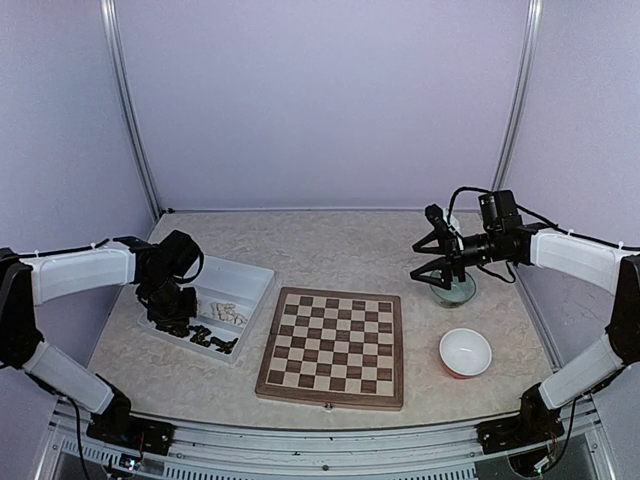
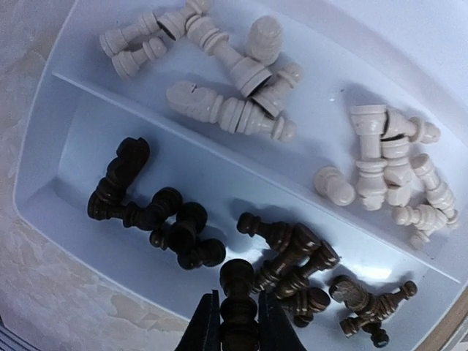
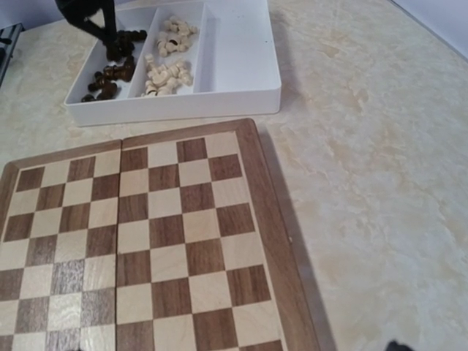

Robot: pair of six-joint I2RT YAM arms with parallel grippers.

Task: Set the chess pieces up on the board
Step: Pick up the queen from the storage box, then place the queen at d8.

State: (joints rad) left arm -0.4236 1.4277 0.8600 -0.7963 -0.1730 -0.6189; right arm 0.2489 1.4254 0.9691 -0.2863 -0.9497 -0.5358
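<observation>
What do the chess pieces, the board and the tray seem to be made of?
Chess pieces: probably turned wood, dark ones glossy. Board: wood, grain visible in squares, satin. Tray: likely white plastic, smooth moulded walls.

The board (image 1: 333,347) is checked in dark brown and cream within a mid-brown wooden border. Left of the board, a white tray (image 1: 240,278) is seen, with a pale cream set of chess pieces (image 2: 227,113) in one compartment and a dark brown-black set (image 2: 292,263) in the next. One dark chessman (image 2: 238,281) is gripped in the black left claw (image 2: 239,325). Right of the board, a bowl (image 1: 466,352) is shown white inside and orange-red outside. The tabletop (image 1: 340,245) is mottled in beige and cream.
</observation>
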